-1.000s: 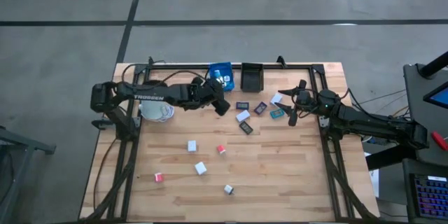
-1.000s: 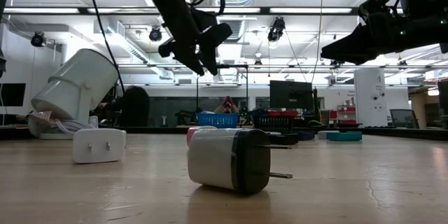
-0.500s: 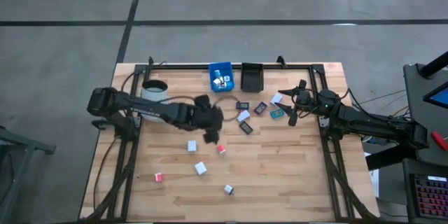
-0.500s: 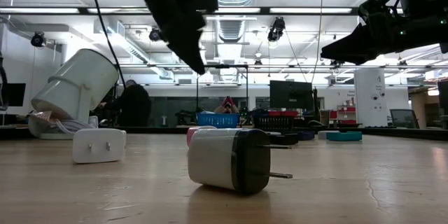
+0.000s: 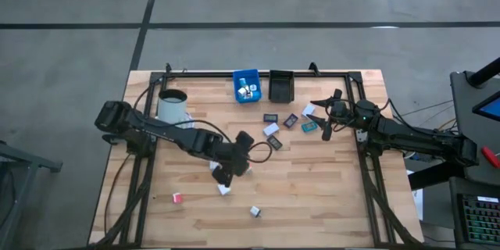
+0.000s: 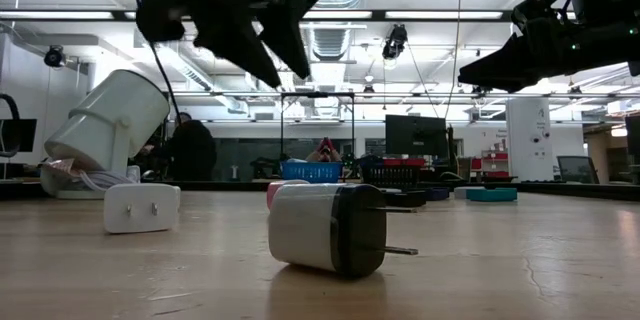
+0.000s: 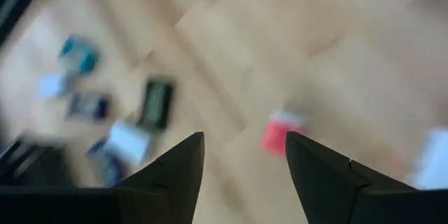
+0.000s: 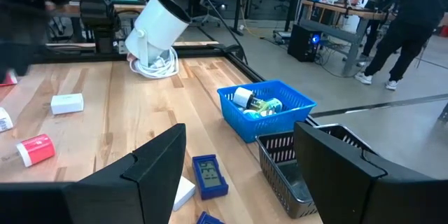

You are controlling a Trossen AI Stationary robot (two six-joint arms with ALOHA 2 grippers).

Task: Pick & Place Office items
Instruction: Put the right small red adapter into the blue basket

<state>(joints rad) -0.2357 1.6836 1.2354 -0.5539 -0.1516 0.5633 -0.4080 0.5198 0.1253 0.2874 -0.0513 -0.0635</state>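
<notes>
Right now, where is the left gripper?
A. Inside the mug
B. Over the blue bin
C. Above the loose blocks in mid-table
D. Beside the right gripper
C: in the high view the left gripper hangs open over mid-table, by a white block, far from the blue bin and the mug.

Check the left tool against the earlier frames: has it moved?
Yes. In the high view the left tool has swung away from the blue bin at the table's back edge, toward the table's middle, and now hangs open over the white cube.
</notes>
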